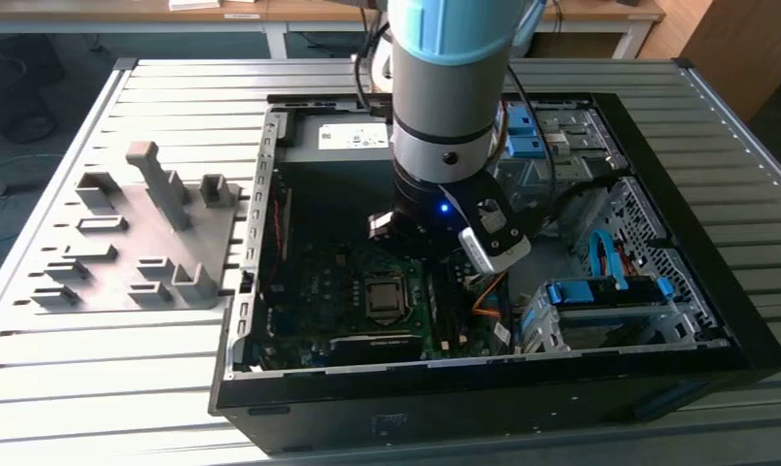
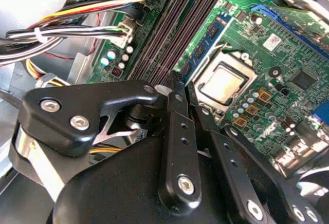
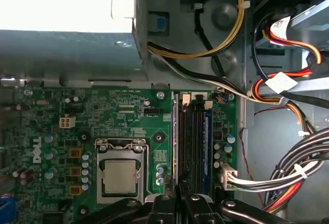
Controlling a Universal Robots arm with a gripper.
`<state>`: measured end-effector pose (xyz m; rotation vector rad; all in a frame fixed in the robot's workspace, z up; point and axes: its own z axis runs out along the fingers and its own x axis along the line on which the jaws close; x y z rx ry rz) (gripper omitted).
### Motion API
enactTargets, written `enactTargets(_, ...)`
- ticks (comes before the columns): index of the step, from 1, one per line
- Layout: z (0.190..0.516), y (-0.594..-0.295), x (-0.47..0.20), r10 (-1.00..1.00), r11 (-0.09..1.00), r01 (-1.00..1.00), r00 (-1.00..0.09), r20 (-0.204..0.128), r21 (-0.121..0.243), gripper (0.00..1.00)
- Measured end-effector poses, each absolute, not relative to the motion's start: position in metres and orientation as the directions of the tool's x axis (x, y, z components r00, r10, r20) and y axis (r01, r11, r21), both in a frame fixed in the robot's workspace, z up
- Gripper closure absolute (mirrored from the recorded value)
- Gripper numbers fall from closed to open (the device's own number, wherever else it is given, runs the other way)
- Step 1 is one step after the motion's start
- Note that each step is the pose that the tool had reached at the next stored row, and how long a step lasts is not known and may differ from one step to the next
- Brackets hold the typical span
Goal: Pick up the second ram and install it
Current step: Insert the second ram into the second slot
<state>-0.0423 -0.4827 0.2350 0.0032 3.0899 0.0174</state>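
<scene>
Slatted metal counter (image 1: 131, 369) carries an open black computer case (image 1: 494, 403), lying flat. On the exterior view's left, a gray holder tray (image 1: 118, 243) with upright blocks sits just beside the case. The arm (image 1: 449, 87) comes straight down into the case, with its wrist low over the motherboard (image 1: 364, 291).

In the first wrist view, green motherboard (image 3: 139, 126) with the silver CPU socket (image 3: 119, 175). The row of long dark slots (image 3: 190, 142) lies between that socket and a bundle of coloured cables (image 3: 288, 178).

A blue stick (image 3: 207, 147) is seated in the slot nearest the cables. It also shows in the second wrist view (image 2: 209, 35).

Second ram (image 3: 175, 142) — it looks like the thin pale strip seen edge-on at the socket side of the slot row. It lies parallel to the slots and runs out from between the fingertips. Whether it is down in the slot or just above it, cannot tell.

Claw (image 3: 178, 199) sits right over that end of the slot row. Its black fingers (image 2: 177, 111) are drawn together with a sliver of gap — it seems to pinch the second ram. In the second wrist view the claw (image 2: 184, 82) hangs close to the board, between the slots and the CPU socket (image 2: 223, 82).
</scene>
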Motion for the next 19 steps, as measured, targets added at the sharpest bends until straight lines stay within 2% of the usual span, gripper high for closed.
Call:
enactTargets(12, 0.219, -0.483, -0.042, 0.002, 1.0, 0.002, -0.999, -0.052, 0.011, 0.86)
enactTargets(19, 0.219, -0.483, -0.039, 0.001, 1.0, 0.002, -0.999, -0.052, -0.005, 0.86)
